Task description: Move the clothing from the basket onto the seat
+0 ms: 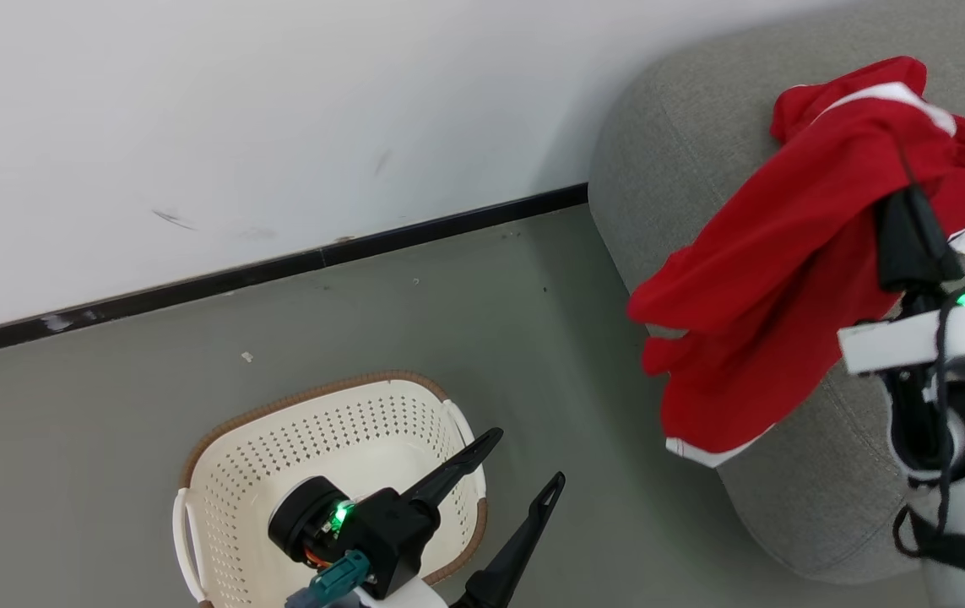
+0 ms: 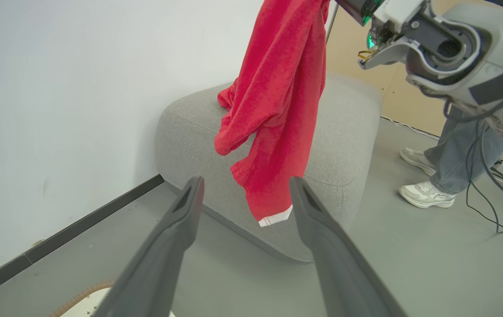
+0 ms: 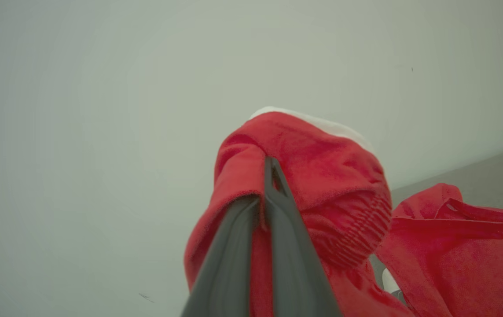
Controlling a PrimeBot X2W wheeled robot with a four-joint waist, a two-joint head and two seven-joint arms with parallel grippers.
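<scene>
Head view, left to right: the basket (image 1: 262, 456) stood on the floor at 7 o'clock. The left gripper (image 1: 526, 458) hovered at its right rim, fingers spread wide and empty. At 3 o'clock, the right gripper (image 1: 902, 198), fingers pinched together, held the clothing (image 1: 786, 279) hanging at the rounded corner of the seat (image 1: 702, 135).

Grey floor (image 1: 448, 338), smooth, w/ black skirting where it meets white wall (image 1: 279, 101). Basket (image 1: 313, 439) stands on floor near the skirting, well apart from seat (image 1: 685, 143). Seat stands on floor too, back edge by wall, rounded corner twd basket. Red clothing (image 1: 786, 279) spreads across that corner, white-trimmed hem past seat's front edge; can't tell if it rests on the cushion. Small pale speck (image 1: 246, 356) on floor btw basket & skirting. Past seat's far side: person's white shoes (image 2: 427, 195) & black cable (image 2: 496, 226) on floor.
</scene>
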